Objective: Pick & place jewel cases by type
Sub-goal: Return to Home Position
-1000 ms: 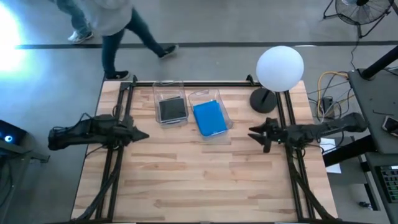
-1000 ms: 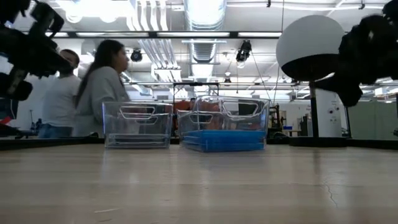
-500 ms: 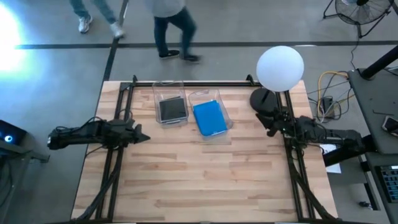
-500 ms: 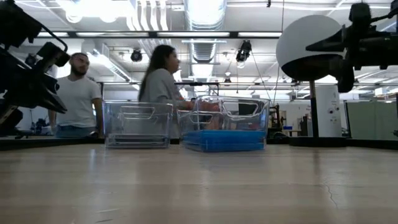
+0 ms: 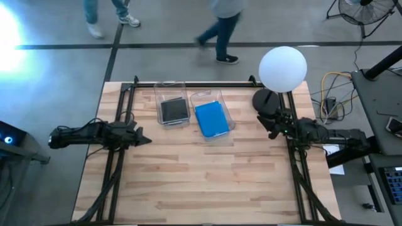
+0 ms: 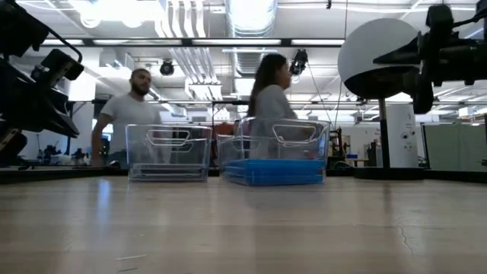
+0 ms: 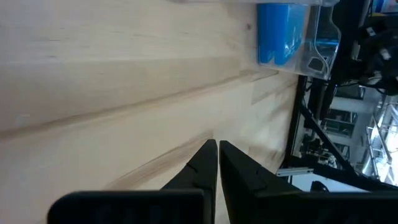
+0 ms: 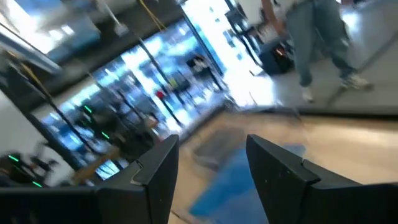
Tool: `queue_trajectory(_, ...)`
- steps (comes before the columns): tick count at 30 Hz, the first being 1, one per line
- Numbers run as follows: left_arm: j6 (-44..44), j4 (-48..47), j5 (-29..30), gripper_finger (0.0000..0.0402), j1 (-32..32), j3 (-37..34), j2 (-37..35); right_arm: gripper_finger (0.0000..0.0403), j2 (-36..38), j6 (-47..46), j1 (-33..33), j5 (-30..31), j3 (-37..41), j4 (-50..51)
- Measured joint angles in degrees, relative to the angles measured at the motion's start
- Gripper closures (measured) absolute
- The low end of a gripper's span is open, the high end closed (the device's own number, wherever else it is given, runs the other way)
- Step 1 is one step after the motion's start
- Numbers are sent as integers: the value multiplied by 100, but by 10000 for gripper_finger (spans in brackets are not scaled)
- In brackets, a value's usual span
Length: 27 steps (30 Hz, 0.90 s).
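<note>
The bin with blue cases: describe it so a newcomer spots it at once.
On the wooden table, find the white globe lamp at the far edge. Of the two clear bins beside it, pick the nearer bin, holding blue cases; its neighbour holds dark cases.

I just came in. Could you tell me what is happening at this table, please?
Nothing is held right now. The sorting looks finished: the dark jewel cases lie in the left clear bin, the blue jewel cases in the right clear bin. The left gripper hangs shut and empty at the left edge of the table. The right gripper, open and empty, is at the right edge near the lamp. People are on the floor behind the table.
</note>
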<state>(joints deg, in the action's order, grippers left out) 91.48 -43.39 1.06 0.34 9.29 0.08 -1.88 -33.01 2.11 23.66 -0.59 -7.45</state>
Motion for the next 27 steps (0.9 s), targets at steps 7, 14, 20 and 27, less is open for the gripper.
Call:
queue_trajectory(7, 0, 58, 2, 401, -9, -10, 0, 219, -284, 1, 2, 34, 8, 55)
queue_trajectory(14, 0, 78, 2, 401, -11, -12, 0, 221, -386, 2, 2, 34, 8, 40)
queue_trajectory(20, 282, 273, 112, 401, 40, -17, -2, 221, -386, 0, 2, 35, 8, 40)
queue_trajectory(27, 716, 4032, 209, 401, 79, -605, -7, 220, -386, 1, 2, 33, 8, 65)
